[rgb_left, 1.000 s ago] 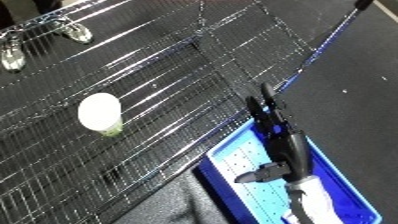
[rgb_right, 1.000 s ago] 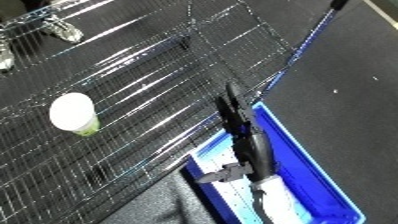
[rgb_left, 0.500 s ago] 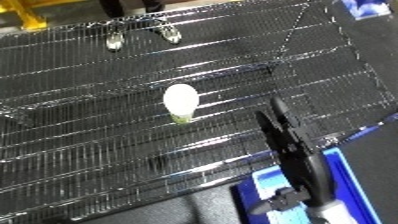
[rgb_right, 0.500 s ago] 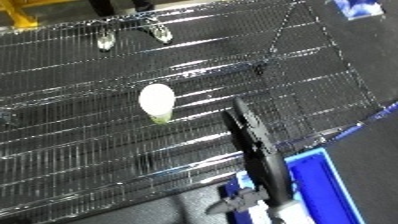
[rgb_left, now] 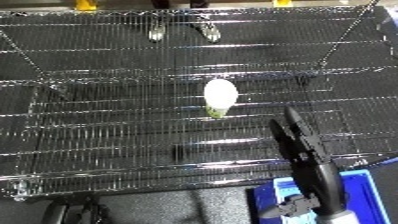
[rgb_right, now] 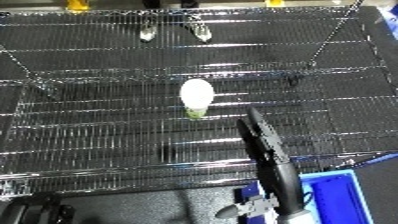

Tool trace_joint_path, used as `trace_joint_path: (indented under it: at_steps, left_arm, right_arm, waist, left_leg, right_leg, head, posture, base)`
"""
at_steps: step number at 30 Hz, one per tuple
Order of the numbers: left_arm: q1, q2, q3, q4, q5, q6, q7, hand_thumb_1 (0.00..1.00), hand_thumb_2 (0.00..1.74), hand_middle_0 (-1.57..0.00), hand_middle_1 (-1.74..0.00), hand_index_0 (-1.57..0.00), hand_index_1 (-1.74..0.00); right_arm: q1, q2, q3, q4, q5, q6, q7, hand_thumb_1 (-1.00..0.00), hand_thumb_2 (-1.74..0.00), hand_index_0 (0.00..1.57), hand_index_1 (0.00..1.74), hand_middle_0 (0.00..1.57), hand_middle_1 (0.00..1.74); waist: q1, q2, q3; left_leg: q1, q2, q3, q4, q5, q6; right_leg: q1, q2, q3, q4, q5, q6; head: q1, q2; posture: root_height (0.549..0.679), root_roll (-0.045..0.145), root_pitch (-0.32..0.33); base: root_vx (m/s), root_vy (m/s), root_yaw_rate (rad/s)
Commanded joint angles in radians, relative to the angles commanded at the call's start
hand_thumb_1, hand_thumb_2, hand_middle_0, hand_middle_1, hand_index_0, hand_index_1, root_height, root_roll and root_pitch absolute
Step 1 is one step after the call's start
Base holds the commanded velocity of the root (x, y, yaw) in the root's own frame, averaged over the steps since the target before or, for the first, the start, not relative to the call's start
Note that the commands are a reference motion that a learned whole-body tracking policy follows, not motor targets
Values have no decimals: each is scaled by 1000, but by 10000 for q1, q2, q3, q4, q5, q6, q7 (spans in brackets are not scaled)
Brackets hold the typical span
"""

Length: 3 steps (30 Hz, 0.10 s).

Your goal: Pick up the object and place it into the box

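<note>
Right hand (rgb_left: 298, 142) stretches out flat, fingers straight, holding nothing; the white object stands upright on the wire shelf (rgb_left: 98, 125) just ahead and left.

Blue bin (rgb_right: 336, 192) cut off at lower edge; left hand partly visible at lower left.

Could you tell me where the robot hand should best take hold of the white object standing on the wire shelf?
Probably across the wide white body of the white object, coming down from above. It stands upright on the wire shelf, narrow greenish end down, so the rounded middle offers the fullest span. The right robot hand, fingers straight, hovers just right of it.
</note>
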Motion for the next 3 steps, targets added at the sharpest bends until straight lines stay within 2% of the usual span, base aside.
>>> trace_joint_path:
  at_steps: [3]
  left_arm:
    - [4, 48, -4, -14, 42, -2, 10, 1000, 1740, -1570, -1740, -1570, -1740]
  right_arm:
    - [-95, -3, 42, 205, 10, 37, -113, 0, 0, 0, 0, 0, 0]
  waist:
    - [43, 2, 56]
  left_leg:
    - [-84, -15, -14, 131, -19, 13]
  right_leg:
    - [-59, -19, 6, 97, 9, 7]
  head:
    - [145, -101]
  posture:
    - [657, 47, -89]
  base:
    - [36, -6, 27]
